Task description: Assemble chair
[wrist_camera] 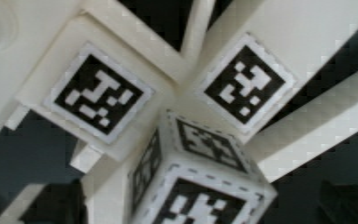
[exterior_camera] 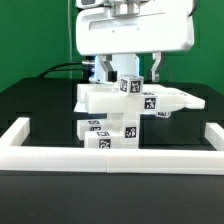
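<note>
Now, going across the exterior view from its left: one finger (exterior_camera: 105,68) is hanging clear of the post (exterior_camera: 128,85), which is rising from the seat (exterior_camera: 105,98) of the chair (exterior_camera: 150,103), mid-table behind the rail (exterior_camera: 110,157). The other finger (exterior_camera: 157,68) is hanging clear too, so the gripper (exterior_camera: 131,72) is standing open, gripping nothing. It should probably be closing on the tagged block between its fingers.
</note>
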Controlling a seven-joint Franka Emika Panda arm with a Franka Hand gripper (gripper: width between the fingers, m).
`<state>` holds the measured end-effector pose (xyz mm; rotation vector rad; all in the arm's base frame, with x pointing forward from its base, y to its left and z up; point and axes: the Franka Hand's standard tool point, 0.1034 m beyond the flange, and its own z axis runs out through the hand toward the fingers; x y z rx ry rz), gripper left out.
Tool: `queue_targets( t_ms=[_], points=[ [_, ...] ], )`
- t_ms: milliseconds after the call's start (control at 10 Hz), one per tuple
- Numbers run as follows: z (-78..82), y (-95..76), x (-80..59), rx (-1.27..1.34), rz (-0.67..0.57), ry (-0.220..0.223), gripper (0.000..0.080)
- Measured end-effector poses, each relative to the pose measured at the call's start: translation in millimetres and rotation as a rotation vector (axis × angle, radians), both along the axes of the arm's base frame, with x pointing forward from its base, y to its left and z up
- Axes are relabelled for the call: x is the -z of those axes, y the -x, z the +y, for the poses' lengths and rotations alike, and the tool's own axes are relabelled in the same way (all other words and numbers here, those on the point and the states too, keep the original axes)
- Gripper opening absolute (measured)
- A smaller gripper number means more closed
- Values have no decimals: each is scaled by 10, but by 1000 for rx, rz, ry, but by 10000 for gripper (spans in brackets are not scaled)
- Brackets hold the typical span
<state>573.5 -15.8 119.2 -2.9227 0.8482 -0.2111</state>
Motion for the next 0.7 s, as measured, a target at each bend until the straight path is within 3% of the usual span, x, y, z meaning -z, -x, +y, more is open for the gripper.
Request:
queue_targets(
  t_ms=[700],
  points=[
    [-40, -3, -15, -630, -32, 104, 648]
  ],
)
